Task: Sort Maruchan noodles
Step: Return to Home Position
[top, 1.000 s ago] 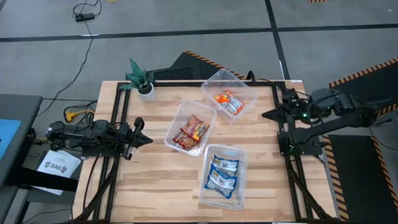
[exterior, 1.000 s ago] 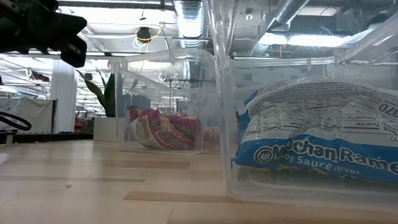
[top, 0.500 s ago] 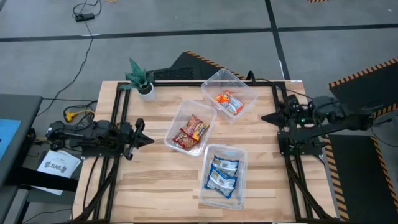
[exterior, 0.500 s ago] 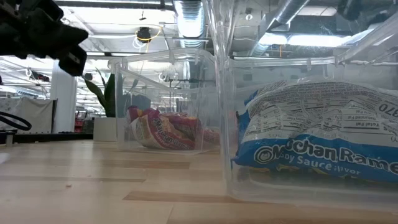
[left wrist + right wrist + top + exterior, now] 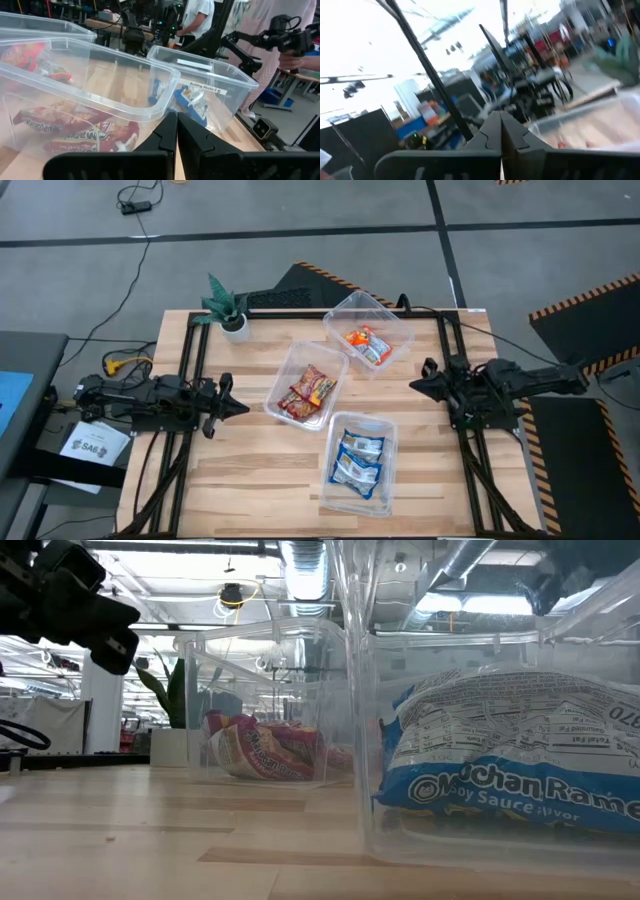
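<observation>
Three clear tubs stand on the wooden table. The far tub holds the orange-and-white packets. Inside the middle tub lie the dark red-and-yellow packets. Two blue-and-white packets rest flat in the near tub. My left gripper is shut and empty, at the table's left side, pointing at the middle tub. My right gripper is shut and empty, at the right side, level with the middle tub.
A small potted plant stands at the table's far left corner. Black frame rails run along the left and right sides of the table. Bare wood lies between the left gripper and the tubs. People and equipment stand in the room behind.
My right arm has swung toward the table's near edge and a little toward the tubs, and its wrist view is blurred by the motion. My left gripper has sunk slightly. The tubs and packets have stayed where they were.
</observation>
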`<act>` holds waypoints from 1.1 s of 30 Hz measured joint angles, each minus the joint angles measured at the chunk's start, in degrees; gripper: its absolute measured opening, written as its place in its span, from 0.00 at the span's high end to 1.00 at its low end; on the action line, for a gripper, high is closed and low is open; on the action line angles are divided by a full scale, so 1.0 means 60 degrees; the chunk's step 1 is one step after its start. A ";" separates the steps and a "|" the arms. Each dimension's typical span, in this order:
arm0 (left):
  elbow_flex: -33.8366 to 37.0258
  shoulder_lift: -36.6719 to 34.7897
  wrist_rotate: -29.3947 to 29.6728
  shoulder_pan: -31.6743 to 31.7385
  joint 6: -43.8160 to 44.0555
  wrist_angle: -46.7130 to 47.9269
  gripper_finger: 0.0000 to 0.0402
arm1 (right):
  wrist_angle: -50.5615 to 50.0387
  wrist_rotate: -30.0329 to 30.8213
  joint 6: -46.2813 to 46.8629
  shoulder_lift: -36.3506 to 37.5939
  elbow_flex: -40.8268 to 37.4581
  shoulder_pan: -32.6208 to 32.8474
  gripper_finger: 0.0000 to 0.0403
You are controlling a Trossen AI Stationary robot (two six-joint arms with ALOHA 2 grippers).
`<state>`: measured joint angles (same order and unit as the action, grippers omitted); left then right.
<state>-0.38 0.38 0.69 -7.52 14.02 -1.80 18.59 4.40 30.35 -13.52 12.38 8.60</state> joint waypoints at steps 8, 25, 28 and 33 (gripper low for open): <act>0.0001 0.0000 0.0000 0.0000 -0.0002 0.0004 1.00 | 0.1228 0.0233 -0.0346 0.1265 -0.1707 -0.0022 0.98; 0.0000 -0.0004 0.0000 -0.0002 -0.0007 0.0007 1.00 | -0.2807 0.0241 -0.1976 0.1992 -0.1968 -0.0076 0.97; 0.0001 -0.0004 0.0001 -0.0002 0.0007 0.0002 1.00 | -0.2861 0.0056 -0.2287 0.1886 -0.1971 -0.0066 0.97; 0.0002 -0.0004 0.0004 -0.0002 0.0015 0.0004 1.00 | -0.2881 -0.0002 -0.2364 0.1861 -0.1971 -0.0066 0.94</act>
<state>-0.37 0.36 0.71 -7.53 14.11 -1.78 1.31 4.39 16.16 -2.35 0.56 8.21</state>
